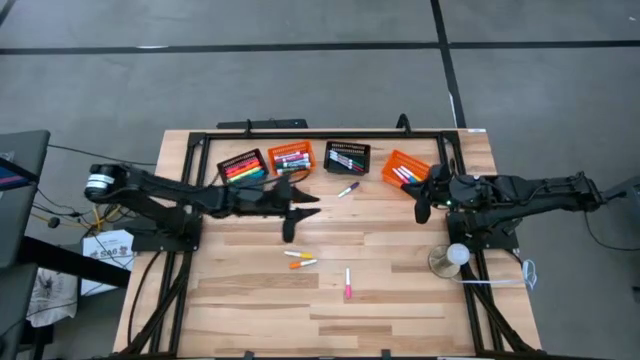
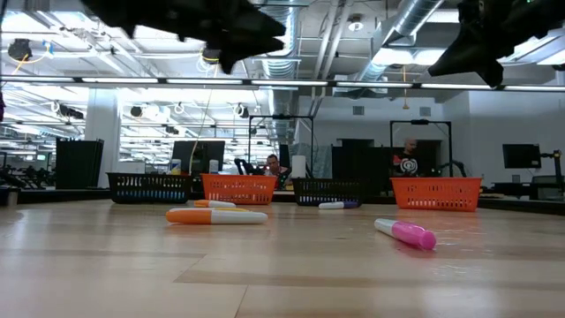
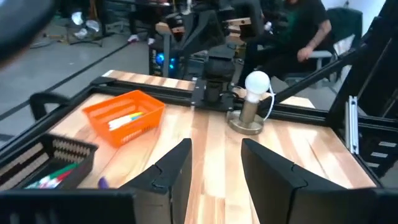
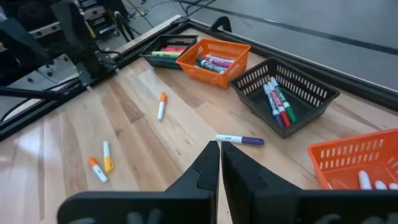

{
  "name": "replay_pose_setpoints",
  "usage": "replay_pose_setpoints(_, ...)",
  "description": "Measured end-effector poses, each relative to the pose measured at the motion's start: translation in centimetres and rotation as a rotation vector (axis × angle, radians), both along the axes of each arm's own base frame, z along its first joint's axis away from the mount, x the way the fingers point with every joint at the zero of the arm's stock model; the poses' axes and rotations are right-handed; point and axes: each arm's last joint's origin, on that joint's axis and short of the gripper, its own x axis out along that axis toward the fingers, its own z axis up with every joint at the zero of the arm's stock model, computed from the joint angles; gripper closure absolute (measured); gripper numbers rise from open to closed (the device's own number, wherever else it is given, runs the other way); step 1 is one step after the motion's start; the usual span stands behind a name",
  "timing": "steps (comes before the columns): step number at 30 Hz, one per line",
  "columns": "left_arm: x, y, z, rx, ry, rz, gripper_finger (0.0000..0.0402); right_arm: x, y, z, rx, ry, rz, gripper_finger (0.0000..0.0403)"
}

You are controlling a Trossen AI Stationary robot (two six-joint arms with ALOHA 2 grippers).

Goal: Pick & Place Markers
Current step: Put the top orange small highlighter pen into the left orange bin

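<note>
Markers (image 1: pixel 300 260) are lying loose on the wooden table (image 1: pixel 250 310): a yellow-capped one and an orange-capped one side by side, a pink one (image 1: pixel 348 284) near them, and a purple-capped one (image 1: pixel 347 189) just in front of the baskets. More are sitting inside four slotted baskets in a row at the far edge: black (image 1: pixel 242 166), orange (image 1: pixel 291 157), black (image 1: pixel 347 157), orange (image 1: pixel 404 169). The left gripper (image 1: pixel 291 222) is hanging above mid-table, fingers apart and gripping nothing. The right gripper (image 1: pixel 423 208) is hovering beside the rightmost orange basket, fingers pressed together, empty.
</note>
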Motion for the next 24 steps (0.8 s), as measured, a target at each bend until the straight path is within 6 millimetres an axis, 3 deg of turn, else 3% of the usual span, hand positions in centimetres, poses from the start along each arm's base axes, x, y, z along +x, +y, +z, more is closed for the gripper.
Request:
replay_pose_setpoints(4, 2.7, 0.7, 0.0, -0.002, 0.034, 0.018, 0.0263, 0.0, 0.2, 0.0, -0.016, 0.001, 0.002, 0.0394)
replay_pose_setpoints(9, 4.3, 1.3, -0.5, -0.002, 0.133, 0.04, 0.0263, -0.1, 0.6, 0.0, -0.033, 0.005, 0.021, 0.0393)
replay_pose_setpoints(14, 3.6, 2.6, -1.1, -0.12, 0.254, 0.137, 0.0263, -0.1, 1.1, 0.0, -0.032, 0.005, 0.059, 0.0393)
replay_pose_setpoints(24, 1.9, 5.8, -3.3, -0.707, 0.402, 0.483, 0.0263, -0.1, 1.4, 0.0, -0.048, 0.008, 0.092, 0.0393)
